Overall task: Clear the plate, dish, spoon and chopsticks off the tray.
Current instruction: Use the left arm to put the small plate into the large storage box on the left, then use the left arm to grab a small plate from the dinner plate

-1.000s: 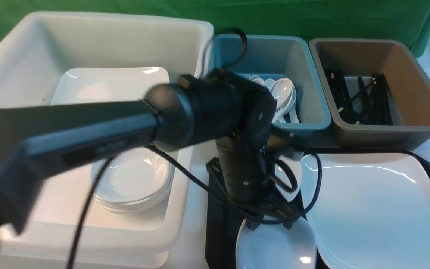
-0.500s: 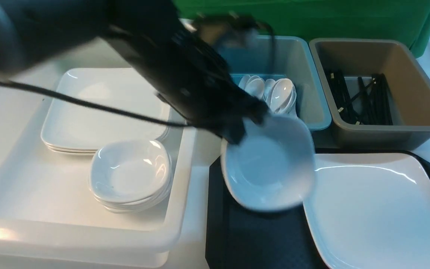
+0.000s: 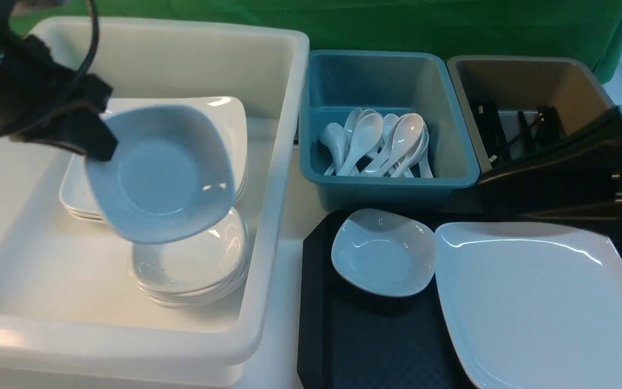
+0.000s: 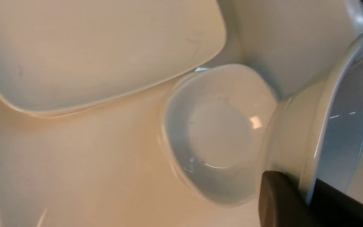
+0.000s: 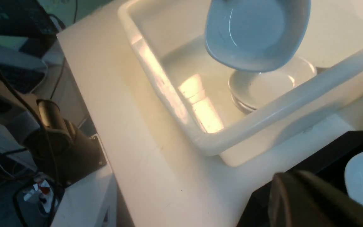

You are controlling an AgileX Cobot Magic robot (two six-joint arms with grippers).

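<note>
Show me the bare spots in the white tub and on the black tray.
White plastic tub: bare floor left of the stacked white dishes, by its near wall. Black textured tray: bare floor before the shallow white dish, left of the large square white plate. Crowded: tub's right half.

A green cloth backdrop (image 3: 451,27) spans the far side at twelve o'clock. The white tabletop (image 3: 284,302) shows at six o'clock. Past its edge, dark equipment (image 5: 65,148) sits in shadow among cables.
</note>
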